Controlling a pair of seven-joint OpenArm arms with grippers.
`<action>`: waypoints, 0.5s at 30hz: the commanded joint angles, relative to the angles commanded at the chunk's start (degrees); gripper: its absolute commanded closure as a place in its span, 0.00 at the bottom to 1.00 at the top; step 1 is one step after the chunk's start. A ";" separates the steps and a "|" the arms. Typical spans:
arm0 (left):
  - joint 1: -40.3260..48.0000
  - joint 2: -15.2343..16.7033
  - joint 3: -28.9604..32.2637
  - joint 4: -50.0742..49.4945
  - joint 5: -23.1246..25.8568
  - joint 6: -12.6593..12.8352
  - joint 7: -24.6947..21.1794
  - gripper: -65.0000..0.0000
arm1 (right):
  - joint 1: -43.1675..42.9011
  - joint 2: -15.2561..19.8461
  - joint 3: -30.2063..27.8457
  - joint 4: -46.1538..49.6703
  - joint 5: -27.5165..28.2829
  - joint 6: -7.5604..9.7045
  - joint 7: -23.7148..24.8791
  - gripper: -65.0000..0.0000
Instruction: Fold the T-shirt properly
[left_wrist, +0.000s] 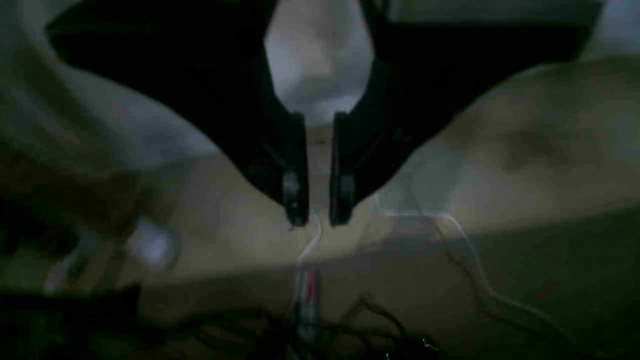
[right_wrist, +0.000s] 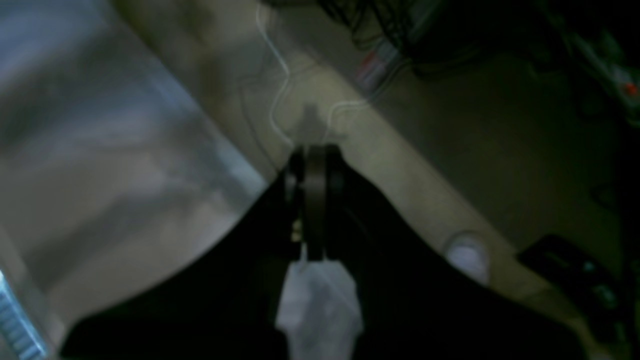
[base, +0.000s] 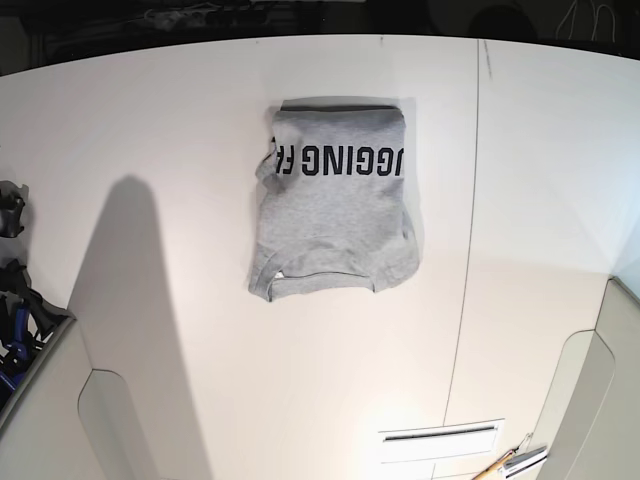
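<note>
The T-shirt (base: 335, 205) lies folded into a compact grey rectangle on the white table (base: 170, 130), a little behind its middle. Black block lettering runs across the shirt's far part, and its near edge is slightly rumpled. Neither gripper shows in the base view, and the shirt shows in neither wrist view. In the left wrist view my left gripper (left_wrist: 318, 220) hangs over a beige floor, its fingers a narrow gap apart with nothing between them. Over the same floor, my right gripper (right_wrist: 315, 150) is blurred, its fingers pressed together and holding nothing.
A thin seam (base: 470, 250) runs front to back down the table right of the shirt. A slot (base: 440, 437) and a small tool (base: 515, 462) sit near the front right. Dark arm hardware (base: 12, 300) stands at the left edge. Cables (left_wrist: 470, 270) trail on the floor.
</note>
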 joint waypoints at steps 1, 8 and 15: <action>-2.80 0.76 2.38 -5.55 1.22 0.00 -0.96 0.87 | 1.92 -0.61 -1.90 -3.43 -0.83 0.00 0.00 1.00; -20.68 4.04 17.11 -33.22 3.63 0.04 -9.92 0.87 | 14.01 -7.17 -10.56 -20.20 -2.10 0.00 0.02 1.00; -28.26 5.79 26.45 -36.94 3.82 15.19 -12.92 0.87 | 18.10 -10.78 -11.23 -23.63 -2.08 0.00 0.04 1.00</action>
